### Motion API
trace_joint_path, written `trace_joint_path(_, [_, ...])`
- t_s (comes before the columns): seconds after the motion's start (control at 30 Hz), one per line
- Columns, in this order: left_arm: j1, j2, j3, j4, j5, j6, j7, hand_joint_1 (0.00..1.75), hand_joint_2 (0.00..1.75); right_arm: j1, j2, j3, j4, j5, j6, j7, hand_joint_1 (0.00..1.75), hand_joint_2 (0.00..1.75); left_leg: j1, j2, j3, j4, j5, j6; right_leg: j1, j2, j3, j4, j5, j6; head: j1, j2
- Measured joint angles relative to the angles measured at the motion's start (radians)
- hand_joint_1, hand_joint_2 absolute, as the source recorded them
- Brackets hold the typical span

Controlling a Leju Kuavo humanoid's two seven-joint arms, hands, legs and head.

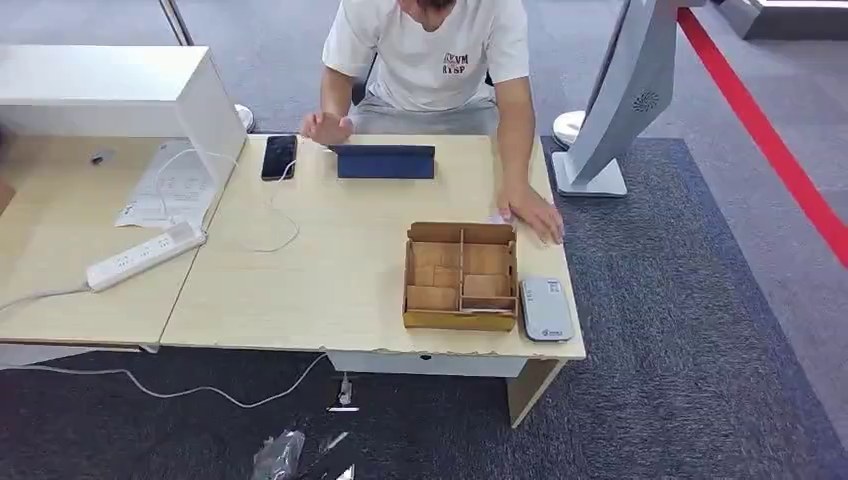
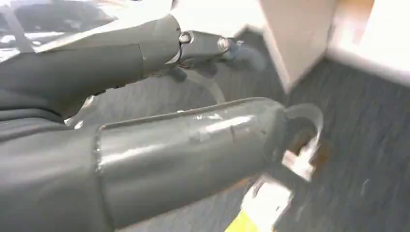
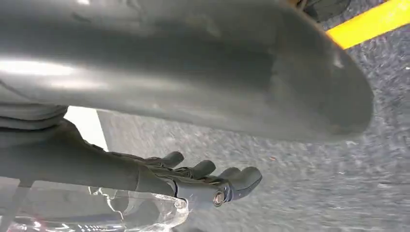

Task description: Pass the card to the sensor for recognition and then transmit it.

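The wooden divided box (image 1: 460,277) stands near the table's (image 1: 330,270) front right corner and serves as reference. Just beside its right wall lies a small white device (image 1: 546,308), likely the sensor. No card can be made out: something pale lies beyond the box's far right corner under a person's hand (image 1: 533,213), too small to identify. The left hand (image 2: 159,145) hangs over carpet, fingers extended and apart, holding nothing. The right hand (image 3: 193,179) likewise hangs over carpet, fingers side by side and slightly curled, with nothing in them. Judgement: neither hand carries a card, which fits either a card yet to be picked up or one already handed over.
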Motion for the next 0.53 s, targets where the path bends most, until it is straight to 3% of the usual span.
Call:
trace_joint_path(0.23, [0.035,-0.022,0.042,-0.002,0.026,-0.015,0.009,0.00,0.00,-0.005,-0.045,-0.016,0.014,0.112,0.044,0.027,0.00,0.00,-0.001,0.000,0.000,0.000,-0.001,0.001,-0.001,0.000,0.001,-0.001,0.000,0.001,0.000,0.000])
trace_joint_path(0.4, [0.055,-0.040,0.065,0.030,0.116,-0.012,-0.059,0.00,0.00,-0.008,-0.067,-0.040,0.023,0.201,0.061,0.045,0.00,0.00,-0.001,0.000,0.000,0.000,-0.001,0.001,-0.001,0.000,0.000,-0.001,0.000,0.001,0.000,0.000])
trace_joint_path(0.53, [0.066,-0.053,0.079,0.067,0.172,-0.012,-0.080,0.00,0.00,-0.008,-0.079,-0.068,0.024,0.250,0.070,0.053,0.00,0.00,-0.001,0.000,0.000,0.000,-0.001,0.001,-0.001,0.000,0.000,-0.001,0.000,0.001,0.000,0.000])
